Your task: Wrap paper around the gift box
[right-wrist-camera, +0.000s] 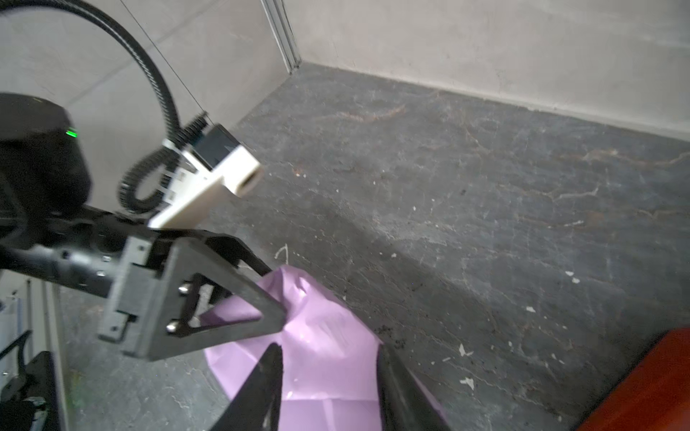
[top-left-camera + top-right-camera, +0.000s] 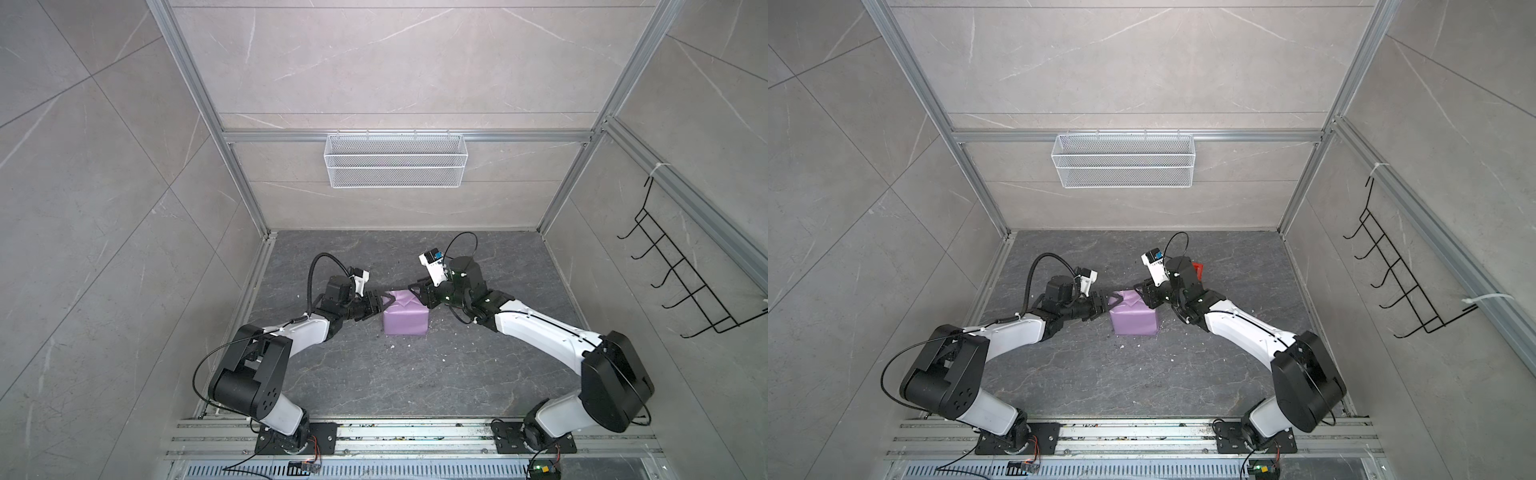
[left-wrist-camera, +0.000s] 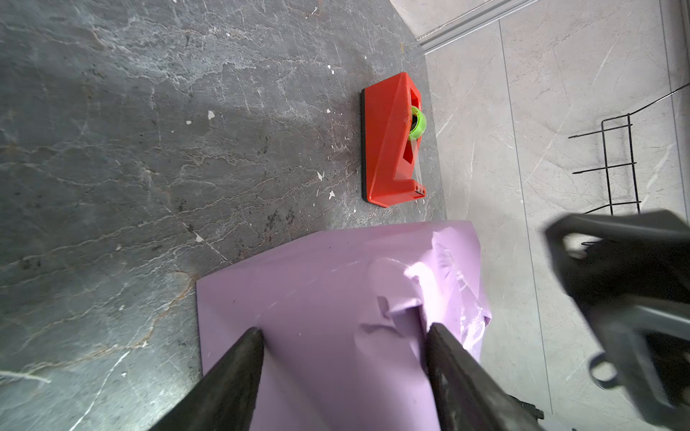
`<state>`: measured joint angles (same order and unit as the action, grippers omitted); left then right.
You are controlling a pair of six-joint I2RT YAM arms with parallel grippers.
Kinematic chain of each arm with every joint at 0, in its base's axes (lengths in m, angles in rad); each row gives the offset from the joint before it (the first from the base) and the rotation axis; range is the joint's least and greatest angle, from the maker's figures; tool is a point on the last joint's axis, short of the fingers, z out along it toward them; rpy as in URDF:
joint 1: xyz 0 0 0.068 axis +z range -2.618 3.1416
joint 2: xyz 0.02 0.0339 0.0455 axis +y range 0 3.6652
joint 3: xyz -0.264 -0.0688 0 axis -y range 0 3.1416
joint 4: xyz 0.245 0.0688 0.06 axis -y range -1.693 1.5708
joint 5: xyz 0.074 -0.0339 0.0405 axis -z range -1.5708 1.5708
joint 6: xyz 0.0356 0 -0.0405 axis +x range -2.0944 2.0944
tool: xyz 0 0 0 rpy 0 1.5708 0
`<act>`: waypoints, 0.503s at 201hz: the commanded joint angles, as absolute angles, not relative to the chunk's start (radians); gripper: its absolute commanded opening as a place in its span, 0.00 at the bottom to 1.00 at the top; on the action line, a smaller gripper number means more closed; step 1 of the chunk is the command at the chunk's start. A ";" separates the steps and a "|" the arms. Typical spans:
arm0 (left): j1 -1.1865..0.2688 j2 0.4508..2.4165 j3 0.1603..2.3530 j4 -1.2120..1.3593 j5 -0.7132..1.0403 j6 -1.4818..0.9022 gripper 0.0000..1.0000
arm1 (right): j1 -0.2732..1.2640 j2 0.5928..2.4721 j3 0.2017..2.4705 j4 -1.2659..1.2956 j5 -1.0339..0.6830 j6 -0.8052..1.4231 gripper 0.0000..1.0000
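The left arm (image 2: 299, 330) and right arm (image 2: 540, 328) wear white shells, bulky black joints, looping black cables (image 2: 311, 272) and white wrist cameras (image 2: 432, 266).

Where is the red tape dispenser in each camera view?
Top view: not visible beyond the paper; the right arm covers that spot.
Top view: tape dispenser, a red corner peeking past the right arm.
Left wrist: whole, on the floor beyond the paper.
Right wrist: a blurred red edge, cut off by the frame.
Shared landmark: the lilac paper.
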<state>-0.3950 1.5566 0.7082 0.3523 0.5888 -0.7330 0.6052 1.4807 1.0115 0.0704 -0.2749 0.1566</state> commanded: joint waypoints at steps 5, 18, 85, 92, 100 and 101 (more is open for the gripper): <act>-0.403 1.582 0.667 0.210 0.568 -0.704 0.70 | 0.635 1.450 0.994 0.029 -0.344 0.181 0.35; -0.403 1.579 0.667 0.210 0.568 -0.704 0.70 | 0.653 1.472 1.008 0.020 -0.361 0.199 0.27; -0.403 1.575 0.664 0.204 0.563 -0.701 0.70 | 0.675 1.611 1.092 -0.046 -0.372 0.222 0.09; -0.403 1.576 0.664 0.206 0.565 -0.702 0.70 | 0.674 1.621 1.101 -0.059 -0.356 0.223 0.07; -0.403 1.578 0.666 0.207 0.565 -0.702 0.70 | 0.671 1.631 1.110 -0.076 -0.340 0.222 0.06; -0.403 1.578 0.666 0.207 0.565 -0.703 0.70 | 0.671 1.632 1.111 -0.078 -0.338 0.222 0.06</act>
<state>-0.3950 1.5562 0.7082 0.3523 0.5896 -0.7330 0.6739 1.6032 1.0565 -0.0181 -0.3630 0.2119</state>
